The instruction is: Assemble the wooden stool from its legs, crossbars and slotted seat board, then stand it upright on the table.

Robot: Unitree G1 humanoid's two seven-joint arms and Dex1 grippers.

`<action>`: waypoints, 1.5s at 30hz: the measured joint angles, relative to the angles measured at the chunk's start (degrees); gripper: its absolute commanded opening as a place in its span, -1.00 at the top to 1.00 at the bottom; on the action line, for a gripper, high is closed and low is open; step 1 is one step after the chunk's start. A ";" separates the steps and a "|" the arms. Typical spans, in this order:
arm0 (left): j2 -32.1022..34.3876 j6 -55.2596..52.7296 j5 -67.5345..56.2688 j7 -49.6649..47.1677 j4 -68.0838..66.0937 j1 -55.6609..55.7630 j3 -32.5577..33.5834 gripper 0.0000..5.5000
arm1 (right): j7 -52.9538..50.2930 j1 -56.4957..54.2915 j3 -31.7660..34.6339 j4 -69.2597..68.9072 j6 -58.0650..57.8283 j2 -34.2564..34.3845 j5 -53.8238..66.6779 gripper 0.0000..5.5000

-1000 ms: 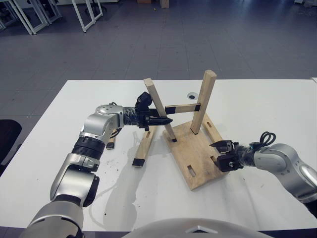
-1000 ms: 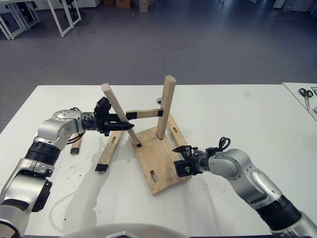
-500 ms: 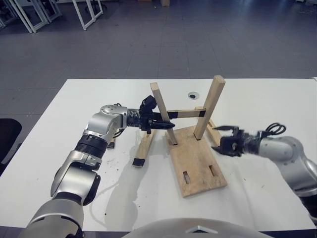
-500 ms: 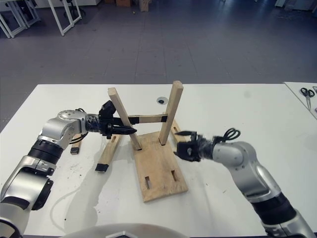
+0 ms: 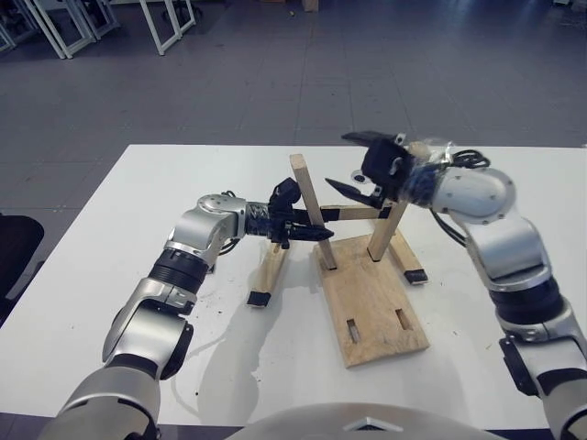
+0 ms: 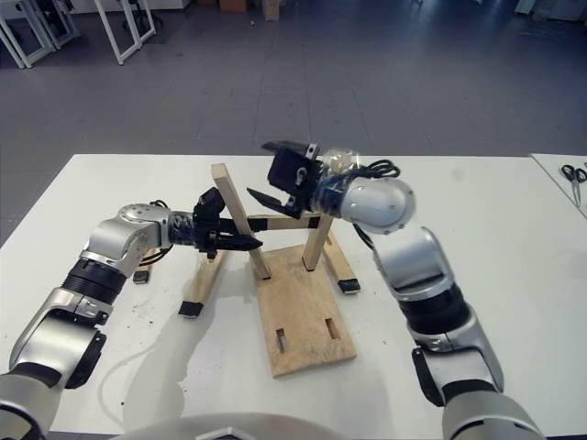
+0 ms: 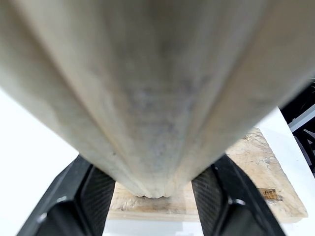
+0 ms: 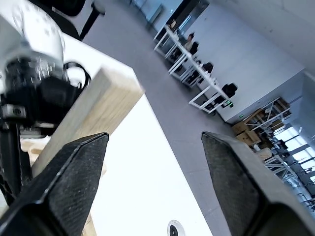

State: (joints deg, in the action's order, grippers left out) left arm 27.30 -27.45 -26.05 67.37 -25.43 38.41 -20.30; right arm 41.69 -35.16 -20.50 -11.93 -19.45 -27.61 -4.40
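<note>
Leg-fitting step, roughly half done. The left gripper (image 5: 316,231) pinches the left upright leg (image 5: 301,179), which the crossbar (image 5: 353,213) ties to the right upright leg (image 5: 383,234); both stand on the seat board (image 5: 376,307), mid-scene. The right gripper (image 5: 360,165) hovers with fingers spread at the left leg's top, and next probably needs to close there and press down.

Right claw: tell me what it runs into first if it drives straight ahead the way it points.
The right claw most likely meets the top of the leaning leg gripped by the left claw; its wrist view shows that end between its open fingers. Depth is uncertain.
</note>
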 measured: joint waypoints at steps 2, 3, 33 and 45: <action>-0.60 -0.02 0.15 -0.55 -0.01 0.26 -0.11 0.26 | -0.61 0.10 -4.31 6.04 5.16 -0.38 -4.94 -0.25; -1.16 -0.33 1.09 -1.04 0.01 0.43 -0.51 0.26 | -0.88 0.05 -5.80 7.62 7.25 -0.62 -7.00 -0.25; -4.55 5.98 3.70 -16.38 -4.57 0.55 6.10 0.26 | -18.74 10.16 27.22 -8.00 0.47 5.30 4.62 -0.25; -3.46 0.48 5.65 -14.61 0.86 -3.80 11.34 0.00 | -8.85 27.41 15.99 5.70 1.79 -5.90 -2.37 -0.25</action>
State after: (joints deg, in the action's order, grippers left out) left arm 23.83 -26.98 -20.41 52.76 -24.57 34.60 -8.96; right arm 32.84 -7.75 -4.51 -6.23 -17.66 -33.51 -6.78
